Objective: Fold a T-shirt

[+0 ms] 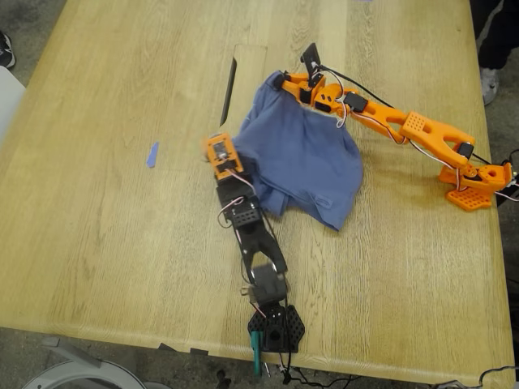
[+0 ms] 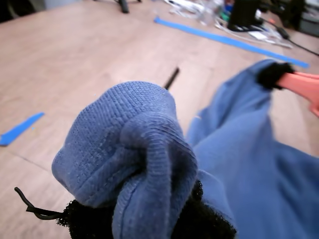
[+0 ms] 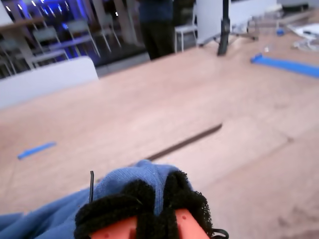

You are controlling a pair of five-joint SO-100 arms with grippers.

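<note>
T-shirt [image 1: 304, 166] bunched mid-table, stretched between both arms | my first gripper [image 2: 149, 219] clamped on a thick wad of hem | my second gripper [image 3: 152, 209] pinching another edge | risk: uneven pull could slip cloth free, collapsing the fold

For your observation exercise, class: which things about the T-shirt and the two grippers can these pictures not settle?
- T-shirt chest print: not visible in any view; the bunched cloth hides it.
- My first gripper: its jaws are buried under gathered fabric in the first wrist view.
- My second gripper: cut off by the second wrist view's edge.
- Sleeves: indistinguishable in the exterior view's crumpled heap.
</note>
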